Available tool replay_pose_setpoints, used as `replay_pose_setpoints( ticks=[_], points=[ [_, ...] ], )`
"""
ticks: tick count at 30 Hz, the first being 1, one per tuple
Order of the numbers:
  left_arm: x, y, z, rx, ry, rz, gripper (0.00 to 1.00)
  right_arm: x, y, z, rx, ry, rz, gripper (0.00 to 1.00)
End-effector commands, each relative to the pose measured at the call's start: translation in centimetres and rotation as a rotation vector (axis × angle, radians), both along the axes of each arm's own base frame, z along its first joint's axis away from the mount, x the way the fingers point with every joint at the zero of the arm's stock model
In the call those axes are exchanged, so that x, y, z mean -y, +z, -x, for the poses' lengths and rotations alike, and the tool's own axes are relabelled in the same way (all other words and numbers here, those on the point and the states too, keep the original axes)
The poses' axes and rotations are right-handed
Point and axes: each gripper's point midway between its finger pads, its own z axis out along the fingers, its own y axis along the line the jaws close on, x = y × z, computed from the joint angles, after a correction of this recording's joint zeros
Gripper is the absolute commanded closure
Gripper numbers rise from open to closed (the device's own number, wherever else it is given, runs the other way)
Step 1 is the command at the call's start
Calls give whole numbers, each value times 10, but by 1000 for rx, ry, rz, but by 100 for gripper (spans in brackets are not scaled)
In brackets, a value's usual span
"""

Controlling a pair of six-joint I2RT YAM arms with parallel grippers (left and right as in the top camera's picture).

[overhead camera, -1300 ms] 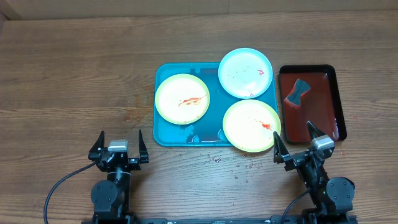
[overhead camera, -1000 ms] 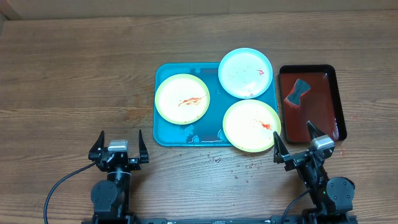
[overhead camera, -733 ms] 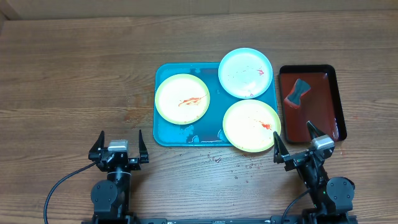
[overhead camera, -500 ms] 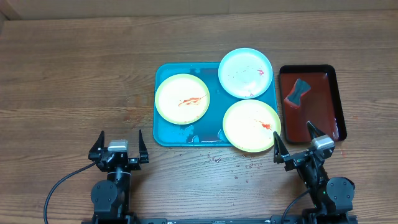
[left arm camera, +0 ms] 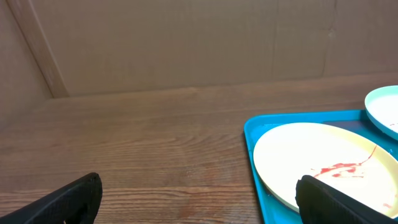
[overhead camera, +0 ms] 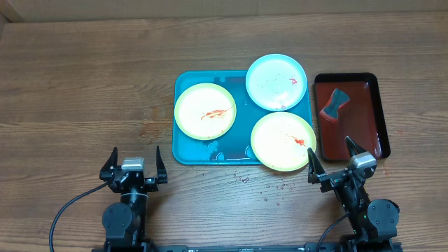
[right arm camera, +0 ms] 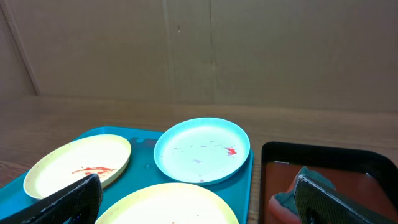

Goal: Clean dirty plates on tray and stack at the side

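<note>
From overhead, the turquoise tray (overhead camera: pixel 192 150) lies mid-table and holds all three plates: the left yellow-green plate (overhead camera: pixel 205 111) with a red streak, the pale blue plate (overhead camera: pixel 276 82) at the far right corner with a small red spot, and the near yellow-green plate (overhead camera: pixel 283 141), which overhangs the tray's front rim. None is stacked at the side, so the job looks unstarted. The left gripper (overhead camera: pixel 136 152) and right gripper (overhead camera: pixel 329 150) sit at the table's near edge, both spread wide and holding nothing. Just right of the turquoise tray, a dark red tray (overhead camera: pixel 371 133) carries a sponge (overhead camera: pixel 334 103). The likely first move is for the right arm to reach over and fetch it. Water droplets (overhead camera: pixel 241 180) dot the wood in front.

The left wrist view shows bare wood between its parted fingers (left arm camera: pixel 68 202), with the streaked plate (left arm camera: pixel 323 168) off to the right.

The right wrist view looks across the near plate (right arm camera: pixel 174 205) to the blue one (right arm camera: pixel 202 149). The sponge (right arm camera: pixel 298 190) is low on the right, with the red tray's black rim in the way of a flat approach.
</note>
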Motion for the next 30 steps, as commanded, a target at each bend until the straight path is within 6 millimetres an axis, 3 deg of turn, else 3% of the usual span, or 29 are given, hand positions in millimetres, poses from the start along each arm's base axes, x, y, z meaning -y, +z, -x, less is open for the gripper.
replay_pose_setpoints(
  ticks=[1,16,20,25,30],
  points=[
    [-4,0,0,7,17,-17,1,0,-2,0,1,-2,-6,0],
    [-5,6,0,33,26,-16,1,0,0,0,9,-2,-8,0],
    [12,5,0,29,-71,-11,0,-2,2,1,-3,7,-55,0],
    [29,9,1,27,-175,-15,0,-7,24,5,33,44,-58,0],
    [35,32,5,-20,-210,-8,0,-8,59,3,34,48,-58,0]
  ],
)
